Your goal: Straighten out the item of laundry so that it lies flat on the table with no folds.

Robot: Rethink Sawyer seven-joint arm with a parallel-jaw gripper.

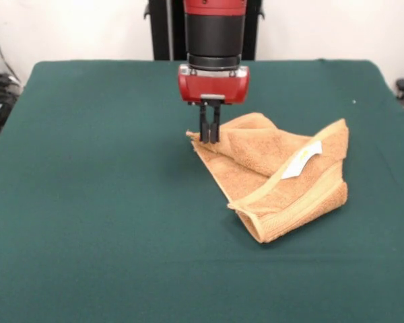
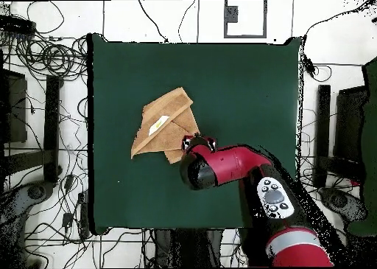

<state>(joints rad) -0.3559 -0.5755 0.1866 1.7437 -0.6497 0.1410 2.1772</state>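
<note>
The item of laundry (image 1: 276, 178), an orange-tan towel, lies crumpled and folded over itself right of the middle of the green table (image 1: 87, 202). Its white label (image 1: 301, 161) faces up. My gripper (image 1: 209, 139) comes down at a tilt onto the towel's far left corner, fingers (image 1: 204, 128) drawn close together and pinching the cloth there. In the overhead view the towel (image 2: 166, 122) forms a folded triangle shape with its label (image 2: 157, 124) showing, and the red gripper head (image 2: 199, 144) covers its lower right corner, hiding the fingertips.
The table (image 2: 243, 82) spreads wide around the towel on every side. Cables and stands lie on the floor beyond the table's edges. The red arm (image 2: 232, 164) reaches in from the bottom right in the overhead view.
</note>
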